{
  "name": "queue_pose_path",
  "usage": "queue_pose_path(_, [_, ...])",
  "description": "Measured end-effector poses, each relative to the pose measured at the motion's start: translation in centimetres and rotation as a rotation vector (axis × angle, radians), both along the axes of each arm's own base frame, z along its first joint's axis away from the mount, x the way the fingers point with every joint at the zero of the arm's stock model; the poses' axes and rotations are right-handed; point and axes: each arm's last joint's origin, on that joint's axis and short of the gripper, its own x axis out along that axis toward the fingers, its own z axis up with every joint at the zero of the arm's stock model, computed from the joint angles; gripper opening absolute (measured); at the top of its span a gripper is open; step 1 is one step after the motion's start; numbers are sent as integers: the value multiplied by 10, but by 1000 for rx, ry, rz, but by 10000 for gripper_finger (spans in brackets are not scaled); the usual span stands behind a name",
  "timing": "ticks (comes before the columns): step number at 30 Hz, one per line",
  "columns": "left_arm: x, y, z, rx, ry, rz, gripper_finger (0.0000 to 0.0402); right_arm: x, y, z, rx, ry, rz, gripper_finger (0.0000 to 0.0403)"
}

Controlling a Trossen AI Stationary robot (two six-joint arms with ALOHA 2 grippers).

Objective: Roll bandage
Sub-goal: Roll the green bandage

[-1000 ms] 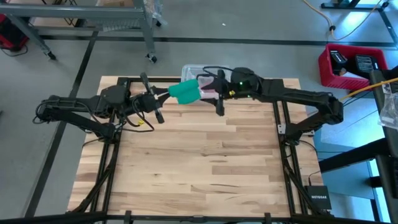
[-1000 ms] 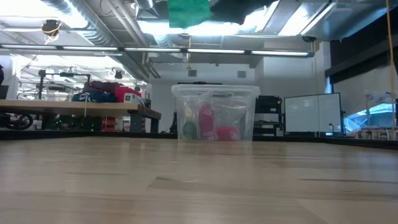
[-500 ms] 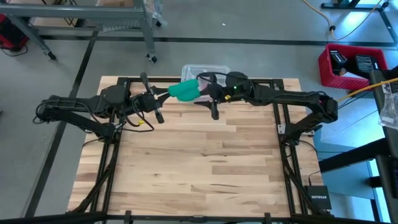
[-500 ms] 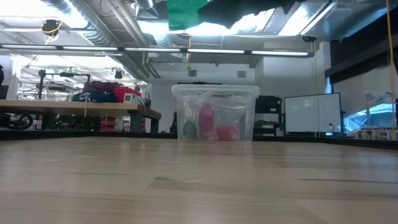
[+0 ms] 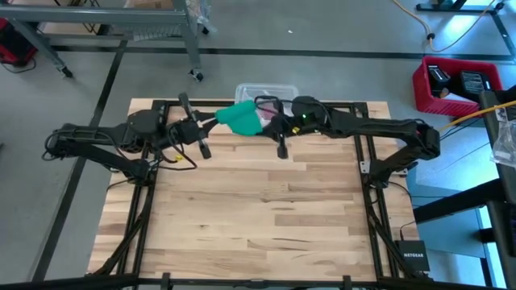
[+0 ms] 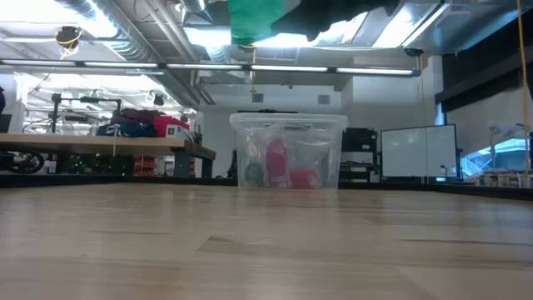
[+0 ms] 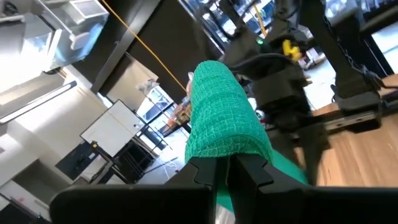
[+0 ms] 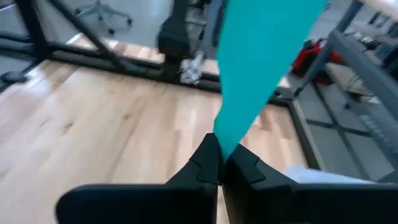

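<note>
Reaching in from the table's left edge, the left arm holds its left gripper (image 5: 216,120) near the far edge, fingers pinched tight on the wadded end of the teal-green bandage (image 5: 240,118). In the left wrist view the two dark fingers (image 7: 205,169) close on the lower edge of the roll (image 7: 224,121), whose woven wrap rises clear above them. The bandage hangs in the air between the two arms, well above the wooden table (image 5: 258,209); in the low view only its lower part (image 6: 254,18) shows, cut off by the picture's upper edge.

Just behind it, at the far edge, a clear plastic tub (image 5: 262,90) stands on the table, partly covered from above by the bandage and the right arm; the low view shows it whole (image 6: 287,150), holding pink-red items and something green that is hard to make out.

To the right, the right gripper (image 5: 270,122) meets the bandage's other end. In the right wrist view its fingers (image 8: 208,163) are shut on a flat teal strip (image 8: 261,68) that widens away from them and runs out of frame.

The whole near part of the table, from the arms to the front edge, lies open. Off the table's far right a red crate (image 5: 455,84) sits on the floor.
</note>
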Motion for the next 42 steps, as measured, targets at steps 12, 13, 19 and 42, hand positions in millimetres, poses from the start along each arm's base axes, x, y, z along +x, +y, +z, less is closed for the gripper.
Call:
queue_pose_path(12, [-6,10,4,19,-12,53,13,-25,67,35,14,-51,166,4])
queue_pose_path(13, [-4,11,2,25,0,59,13,-25,72,38,17,-58,183,4])
queue_pose_path(19, [9,15,-7,60,79,86,13,-27,102,56,13,-109,279,3])
queue_pose_path(42, [63,-10,-55,97,320,0,13,-44,124,131,-108,-319,36,6])
